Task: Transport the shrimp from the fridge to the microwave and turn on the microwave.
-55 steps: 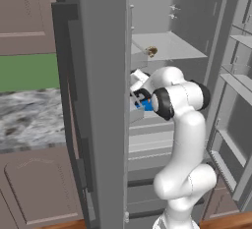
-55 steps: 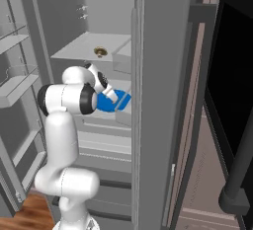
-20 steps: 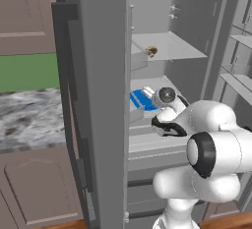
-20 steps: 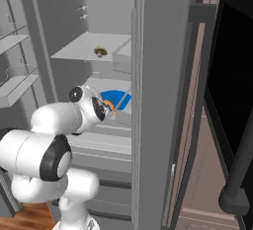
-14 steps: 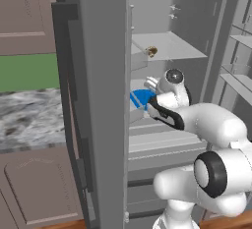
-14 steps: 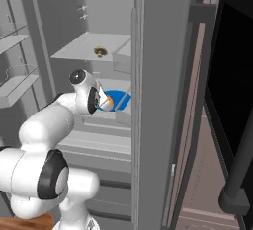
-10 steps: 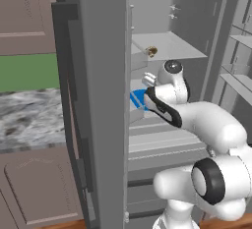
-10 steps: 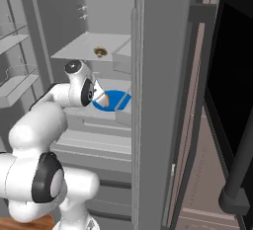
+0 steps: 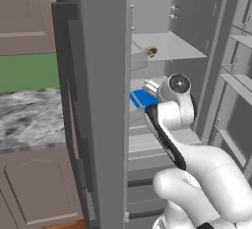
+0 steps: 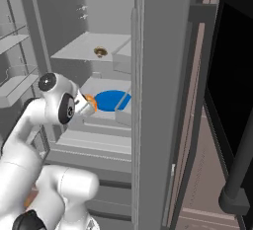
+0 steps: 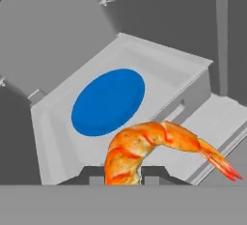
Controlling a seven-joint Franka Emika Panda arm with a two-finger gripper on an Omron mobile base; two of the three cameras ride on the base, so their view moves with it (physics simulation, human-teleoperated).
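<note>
Orange shrimp [image 11: 144, 147] pinched low in the frame between the two dark fingertips [image 11: 94, 175], jaws closed on its thick end. Body arched up and to the right, thin tail fins ending near the right edge. Beyond it, flat blue plate [image 11: 108, 102] lying on a pale grey fridge shelf [image 11: 178, 77] with raised rims. Shrimp clear of the plate, held in front of it. Grey fridge walls [image 11: 53, 26] behind.

We find no legible text, label, brand, number or sign in any view; the fridge [image 9: 103, 100] surfaces, the blue plate [image 11: 108, 102] and the cabinet fronts [image 9: 24, 12] at upper left are unmarked.
</note>
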